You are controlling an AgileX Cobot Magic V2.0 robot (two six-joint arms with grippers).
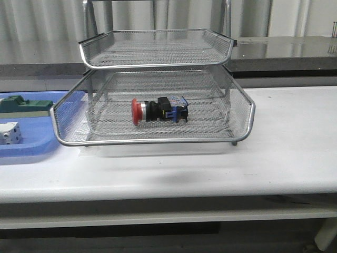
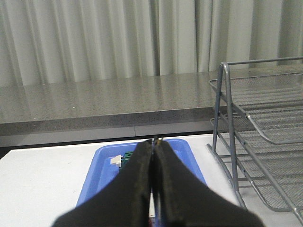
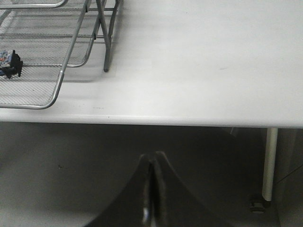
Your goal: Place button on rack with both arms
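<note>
left end effector (image 2: 155,142) pressed closed over the blue tray (image 2: 102,166); right end effector (image 3: 152,158) closed beyond table edge (image 3: 189,118).

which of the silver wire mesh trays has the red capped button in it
The pulled-out wire-mesh tray below the top tray holds the red-capped push-button, lying on its side; the top one looks empty.

Button (image 3: 9,63): I see only its rear end, cut off by the right wrist view's edge; rack (image 1: 158,105) top cropped in front.

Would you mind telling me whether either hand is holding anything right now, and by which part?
Nothing: both the left hand and right hand are shut and empty.
</note>
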